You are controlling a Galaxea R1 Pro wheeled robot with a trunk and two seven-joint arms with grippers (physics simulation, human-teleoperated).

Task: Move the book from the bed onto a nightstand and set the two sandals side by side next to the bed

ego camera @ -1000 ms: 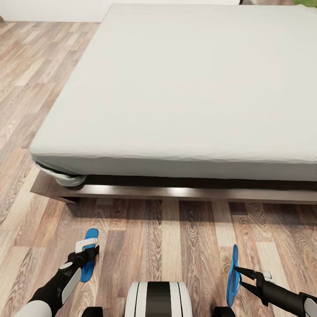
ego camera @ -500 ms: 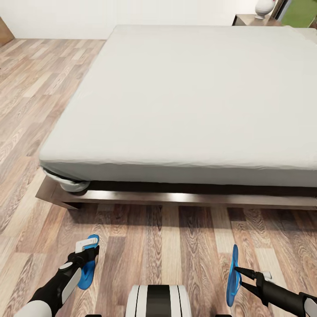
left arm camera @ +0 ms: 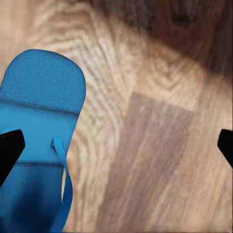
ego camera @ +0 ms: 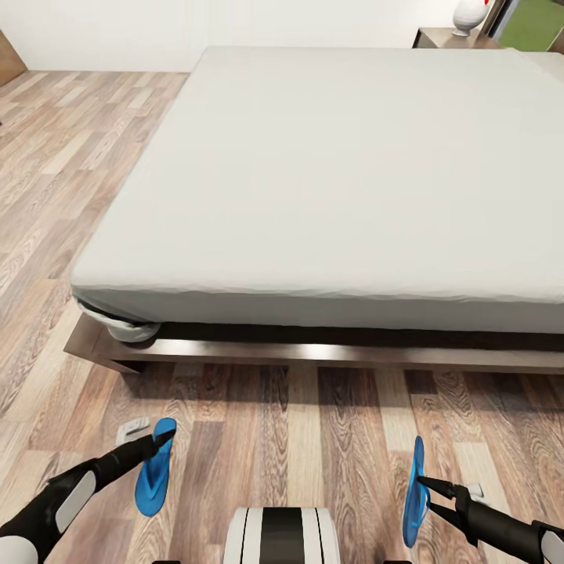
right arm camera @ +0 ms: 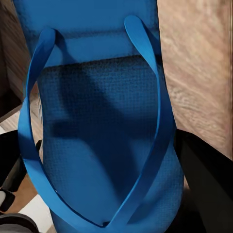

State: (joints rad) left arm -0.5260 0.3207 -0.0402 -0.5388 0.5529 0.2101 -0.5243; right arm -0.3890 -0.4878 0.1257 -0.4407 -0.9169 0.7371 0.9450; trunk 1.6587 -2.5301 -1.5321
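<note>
The bed point(ego camera: 329, 180) fills the head view from nine o'clock round to three, its grey mattress bare, its dark frame running along the wood floor point(ego camera: 313, 423). At seven o'clock the left sandal point(ego camera: 154, 468) lies flat on the floor, sole down. The left tool point(ego camera: 163, 435) sits at its far end, and the wrist view shows its fingers point(left arm camera: 9, 148) spread wide, one tip over the sandal's edge point(left arm camera: 39, 145), the other well apart over bare planks. At five o'clock the right sandal point(ego camera: 413, 492) stands on edge, upright, off the floor. The right tool point(ego camera: 427, 492) pinches it, straps point(right arm camera: 145, 63) facing the wrist camera. A nightstand point(ego camera: 450, 36) shows at one o'clock behind the bed.
</note>
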